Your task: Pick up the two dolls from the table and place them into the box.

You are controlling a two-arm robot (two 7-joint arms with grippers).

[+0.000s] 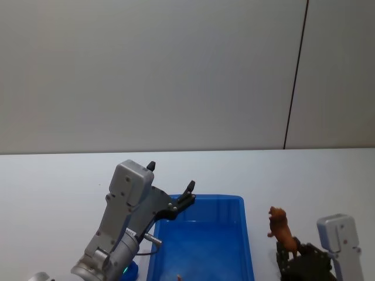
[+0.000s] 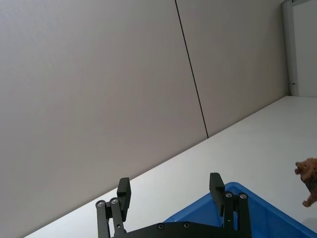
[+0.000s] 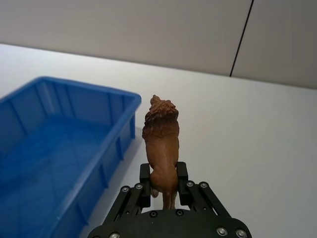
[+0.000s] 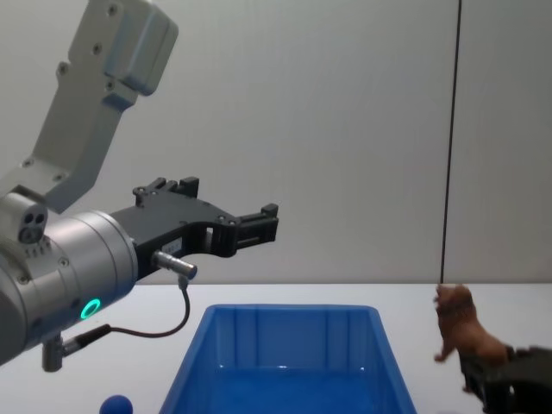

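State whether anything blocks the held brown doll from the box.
Nothing visible but the right wall of the box. The brown doll, in the right pincer, is beside it; the left pincer hovers over its far rim.

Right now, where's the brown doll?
Head view, lower right: the brown doll sits upright in the right pincer, just right of the box and outside it.

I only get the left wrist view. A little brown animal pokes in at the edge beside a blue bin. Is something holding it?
Observer: Yes. The right wrist view shows the right end effector shut on the brown lion figure at its hind end.
Operator: Is it over the bin?
Observer: No. In the head view it sits right of the box, outside the wall.
Operator: Where's the other toy?
Observer: The chest view shows a blue plush low beside the box's left side, below the raised left end effector.
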